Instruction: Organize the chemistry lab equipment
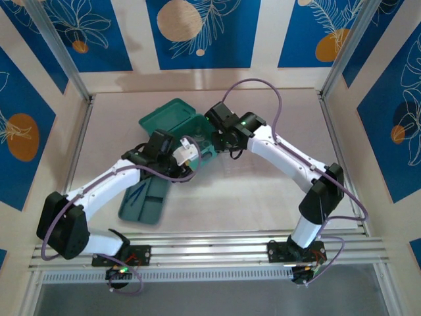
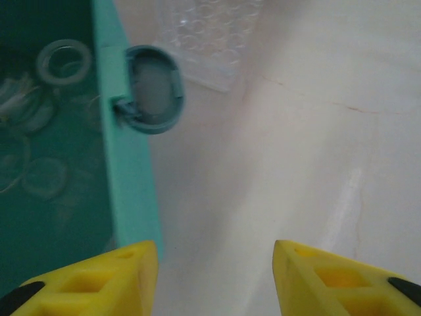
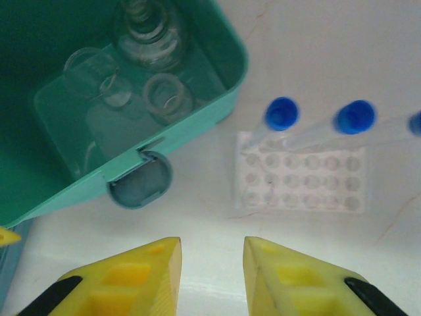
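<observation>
The left gripper point(image 2: 216, 276) and right gripper point(image 3: 212, 270) are hovering open-jawed and empty beside the case point(image 3: 197, 126); tubes point(image 3: 355, 117) are standing upright in a rack point(image 3: 299, 181).

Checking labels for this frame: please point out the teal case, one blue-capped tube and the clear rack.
teal case point(image 3: 197, 125), right wrist view, front wall.
blue-capped tube point(image 3: 281, 113), right wrist view, its cap.
clear rack point(image 3: 299, 181), right wrist view, middle of its dimpled top.

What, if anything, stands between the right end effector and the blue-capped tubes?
A clear dimpled rack stands on the table between the right end effector and the blue-capped tubes, whose caps sit at its far edge. The teal case stands off to one side.
</observation>
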`<state>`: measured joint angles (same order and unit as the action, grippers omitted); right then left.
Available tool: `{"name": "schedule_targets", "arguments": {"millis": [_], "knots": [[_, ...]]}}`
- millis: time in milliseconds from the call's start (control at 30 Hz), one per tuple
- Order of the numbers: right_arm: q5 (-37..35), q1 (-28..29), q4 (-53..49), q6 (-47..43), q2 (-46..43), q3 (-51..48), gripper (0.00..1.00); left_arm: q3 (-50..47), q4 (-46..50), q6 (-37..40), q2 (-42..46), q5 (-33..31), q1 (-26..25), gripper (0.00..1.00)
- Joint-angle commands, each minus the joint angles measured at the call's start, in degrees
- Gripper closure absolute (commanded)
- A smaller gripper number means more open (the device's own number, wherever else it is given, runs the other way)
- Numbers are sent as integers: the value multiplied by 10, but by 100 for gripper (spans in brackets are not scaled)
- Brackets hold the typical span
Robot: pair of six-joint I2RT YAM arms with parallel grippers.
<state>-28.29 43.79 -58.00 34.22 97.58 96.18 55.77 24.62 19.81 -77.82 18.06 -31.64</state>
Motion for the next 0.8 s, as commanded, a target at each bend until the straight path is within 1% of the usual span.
{"name": "schedule_targets", "arguments": {"millis": [0, 133, 200, 433, 567, 633, 767], "knots": [[15, 15, 21, 18, 14, -1, 69, 18, -10, -12, 17, -26, 23, 47], [26, 35, 28, 16, 27, 6, 69, 22, -14, -18, 23, -41, 54, 45], [29, 47, 30, 14, 36, 9, 67, 21, -14, -19, 27, -41, 70, 44], [31, 87, 31, 27, 61, 15, 66, 11, -1, -9, 41, -40, 137, 40], [24, 98, 33, 34, 61, 7, 66, -4, 28, 23, 59, -39, 180, 40], [24, 98, 37, 34, 57, 0, 66, -13, 51, 47, 70, -39, 201, 37], [24, 98, 39, 33, 49, -6, 66, -32, 105, 96, 87, -57, 228, 37]]}}
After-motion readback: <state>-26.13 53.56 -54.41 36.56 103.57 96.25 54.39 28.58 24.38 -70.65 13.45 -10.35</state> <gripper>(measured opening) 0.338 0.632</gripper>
